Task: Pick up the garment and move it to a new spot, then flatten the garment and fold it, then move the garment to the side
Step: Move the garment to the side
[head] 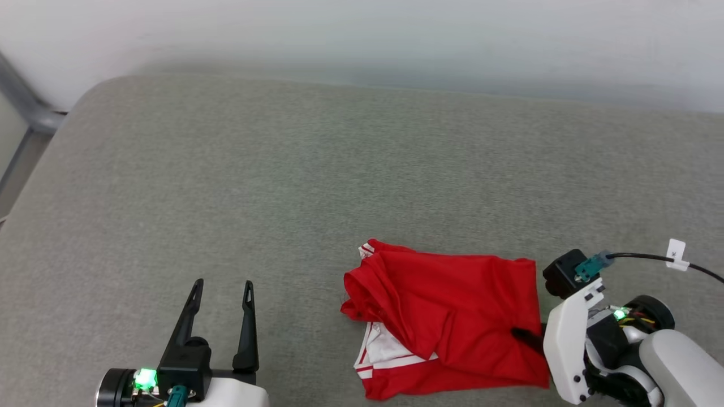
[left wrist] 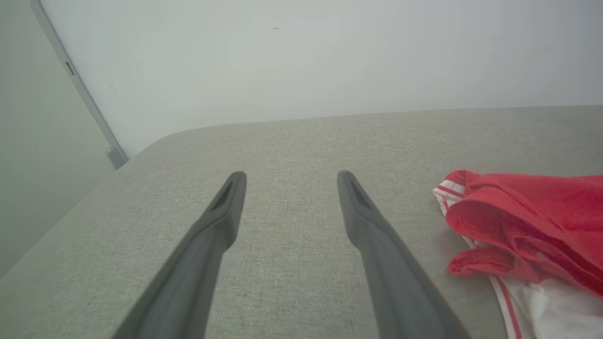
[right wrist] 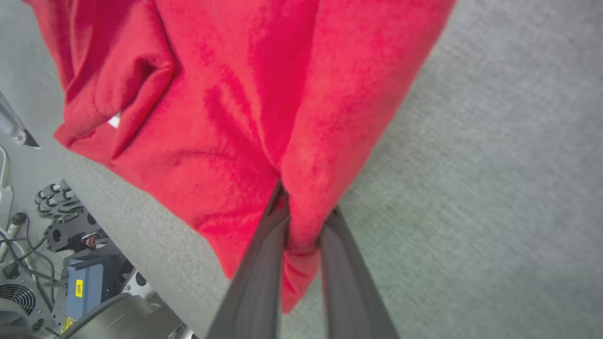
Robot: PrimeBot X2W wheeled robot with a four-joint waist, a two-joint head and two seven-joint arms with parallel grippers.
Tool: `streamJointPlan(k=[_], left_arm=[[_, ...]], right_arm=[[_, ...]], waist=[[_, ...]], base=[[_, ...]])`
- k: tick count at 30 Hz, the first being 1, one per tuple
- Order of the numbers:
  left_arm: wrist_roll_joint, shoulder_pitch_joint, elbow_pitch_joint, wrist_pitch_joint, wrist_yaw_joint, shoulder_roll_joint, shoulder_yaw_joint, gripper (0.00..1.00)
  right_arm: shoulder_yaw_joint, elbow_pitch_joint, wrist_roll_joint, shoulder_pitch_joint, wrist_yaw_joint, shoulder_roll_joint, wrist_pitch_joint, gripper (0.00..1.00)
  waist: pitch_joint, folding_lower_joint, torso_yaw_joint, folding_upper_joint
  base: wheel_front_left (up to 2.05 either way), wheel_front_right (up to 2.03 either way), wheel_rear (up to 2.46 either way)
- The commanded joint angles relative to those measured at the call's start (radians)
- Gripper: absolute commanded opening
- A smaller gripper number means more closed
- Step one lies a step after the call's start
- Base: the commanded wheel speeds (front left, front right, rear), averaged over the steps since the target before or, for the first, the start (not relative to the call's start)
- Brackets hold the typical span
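Jersey T-shirt, red with white sleeves, lies crumpled at lower centre-right of the head view on the grey cushion. Right gripper: jaws clamped on a fold at its right edge. Left gripper, lower left: jaws apart, empty. Step judged: pick-up. Next calls for lifting clear and carrying to open cushion.

Place: a robotics lab or test room is suggested.
Worktop: a padded worktop covered in grey fabric is seen, its far-left corner rounded.
Wall: a bare pale wall is set behind it.
Frame: a grey metal strut is fixed at far left.
Floor: a blue electronics box and cables are seen past the worktop's edge.
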Motion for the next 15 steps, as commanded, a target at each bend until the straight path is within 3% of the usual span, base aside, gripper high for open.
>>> streamJointPlan(k=[1,15], left_arm=[[-0.003,0.011,-0.005,-0.002,0.005,0.005,0.007,1.00],[0.009,-0.026,-0.038,-0.002,0.002,0.029,0.031,1.00]], right_arm=[[0.001,-0.012,-0.011,-0.018,-0.002,-0.019,-0.014,0.00],[-0.058,-0.044,-0.051,-0.104,-0.002,-0.119,-0.076,0.00]], waist=[[-0.004,-0.0001,-0.036,0.0000],[0.066,-0.0001,-0.278,0.0000]], base=[[0.00,0.00,0.00],[0.00,0.00,0.00]])
